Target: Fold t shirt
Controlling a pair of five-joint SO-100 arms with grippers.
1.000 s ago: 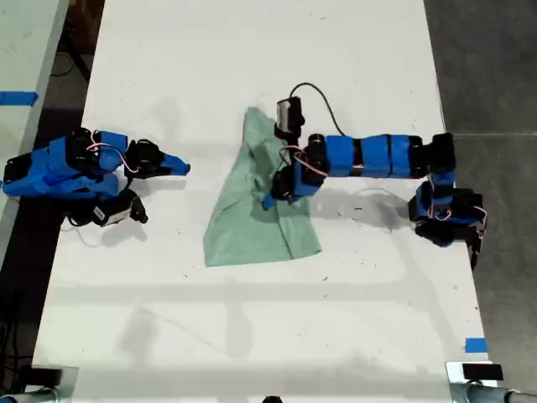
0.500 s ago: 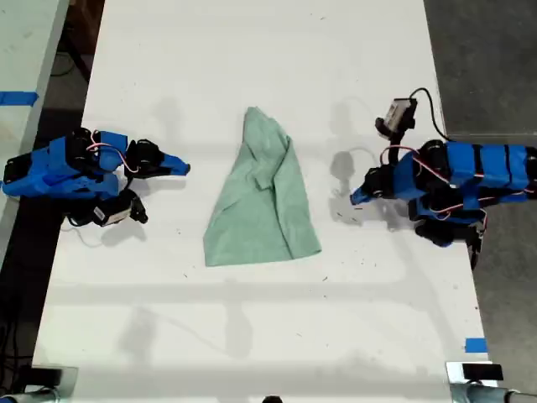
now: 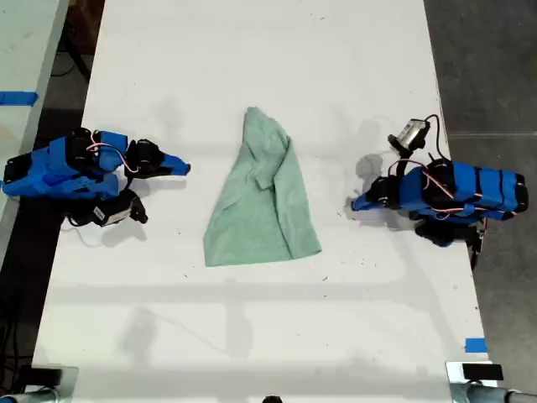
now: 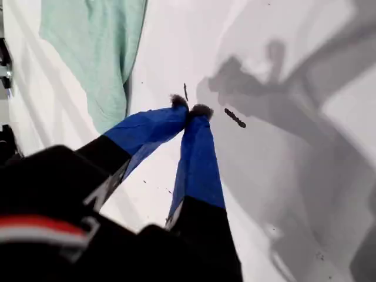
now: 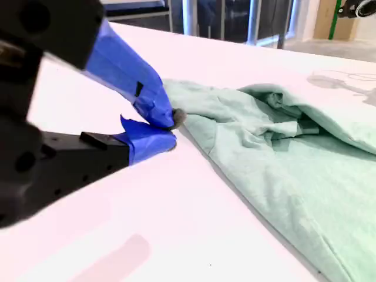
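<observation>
The pale mint-green t shirt (image 3: 262, 197) lies wrinkled on the white table (image 3: 252, 336), roughly triangular with its point toward the far edge. My first gripper (image 3: 357, 202) is at the exterior view's right, shut on nothing, a short gap from the shirt's edge. The first wrist view shows its blue fingertips (image 4: 189, 108) pressed together over bare table, with the t shirt (image 4: 97, 53) beyond. My second gripper (image 3: 183, 168) rests low at the exterior view's left, shut and holding nothing. In the second wrist view its tips (image 5: 170, 126) sit just short of the t shirt (image 5: 282, 147).
A blue tape mark (image 3: 476, 344) sits near the table's front corner at the exterior view's right. A second table with blue tape (image 3: 17, 98) stands at the exterior view's left. Dark floor (image 3: 487, 67) borders the table at the exterior view's right.
My first gripper was on the shirt a second ago; it has let go and drawn back toward the exterior view's right. The shirt now lies uncovered. The second arm has not moved.
</observation>
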